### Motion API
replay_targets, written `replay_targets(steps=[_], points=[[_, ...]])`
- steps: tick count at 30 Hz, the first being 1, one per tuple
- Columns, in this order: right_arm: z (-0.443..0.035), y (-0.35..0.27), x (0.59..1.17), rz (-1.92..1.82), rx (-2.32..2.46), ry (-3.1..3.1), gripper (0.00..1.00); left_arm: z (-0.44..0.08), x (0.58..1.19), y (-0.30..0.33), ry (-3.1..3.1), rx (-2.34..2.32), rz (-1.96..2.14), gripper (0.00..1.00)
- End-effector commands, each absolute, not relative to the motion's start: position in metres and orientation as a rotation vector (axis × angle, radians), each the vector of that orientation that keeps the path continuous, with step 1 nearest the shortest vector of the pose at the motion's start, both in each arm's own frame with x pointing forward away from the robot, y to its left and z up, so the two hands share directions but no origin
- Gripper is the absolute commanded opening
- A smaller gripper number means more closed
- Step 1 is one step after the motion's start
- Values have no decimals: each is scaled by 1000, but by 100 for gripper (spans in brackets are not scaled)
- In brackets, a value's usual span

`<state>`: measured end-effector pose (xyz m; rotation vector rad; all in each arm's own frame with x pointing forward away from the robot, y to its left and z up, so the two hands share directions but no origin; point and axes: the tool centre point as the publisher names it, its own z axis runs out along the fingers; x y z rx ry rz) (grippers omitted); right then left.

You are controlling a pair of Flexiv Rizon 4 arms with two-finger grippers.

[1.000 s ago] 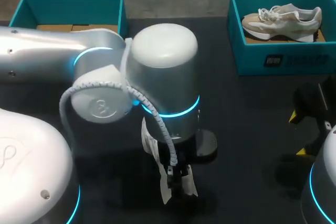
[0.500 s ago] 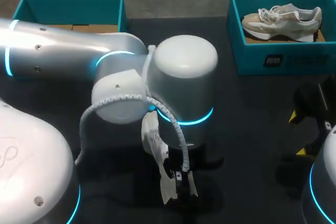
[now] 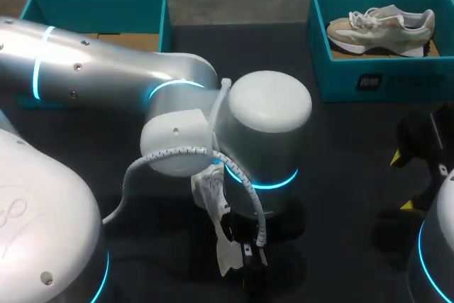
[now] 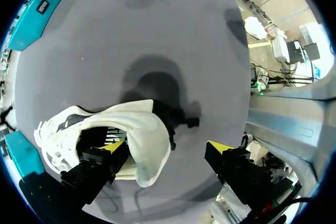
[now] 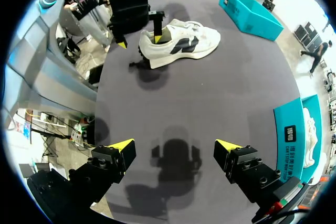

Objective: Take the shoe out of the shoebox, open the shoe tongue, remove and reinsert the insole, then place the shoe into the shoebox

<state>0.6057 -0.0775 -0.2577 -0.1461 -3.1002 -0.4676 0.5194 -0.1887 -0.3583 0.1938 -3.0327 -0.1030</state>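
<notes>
Likely handles light, floppy: pinch the shoe (image 4: 144, 135) at its collar. Left gripper (image 4: 168, 148) splayed, one finger inside; right gripper (image 5: 175, 145) splayed.

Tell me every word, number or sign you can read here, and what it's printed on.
Dark label on the front wall of the teal cardboard shoebox: 得物.
Smaller white print on that shoebox's wall, in the right wrist view: too small to read.
Dark mark on the side of the white sneaker: a logo shape, no readable word.
Nothing legible anywhere else.
</notes>
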Motion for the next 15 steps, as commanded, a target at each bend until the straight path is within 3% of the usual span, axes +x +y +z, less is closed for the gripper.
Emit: replay_targets(steps=[1, 12, 15], points=[[-258, -78, 604, -465, -148, -3102, 100, -372, 516, -193, -3033, 194, -115, 100], [-258, -78, 604, -465, -148, -3102, 100, -384, 510, -193, -3037, 160, -125, 100], [-258, -78, 604, -465, -148, -3102, 100, -385, 508, -194, -3046, 144, -130, 85]])
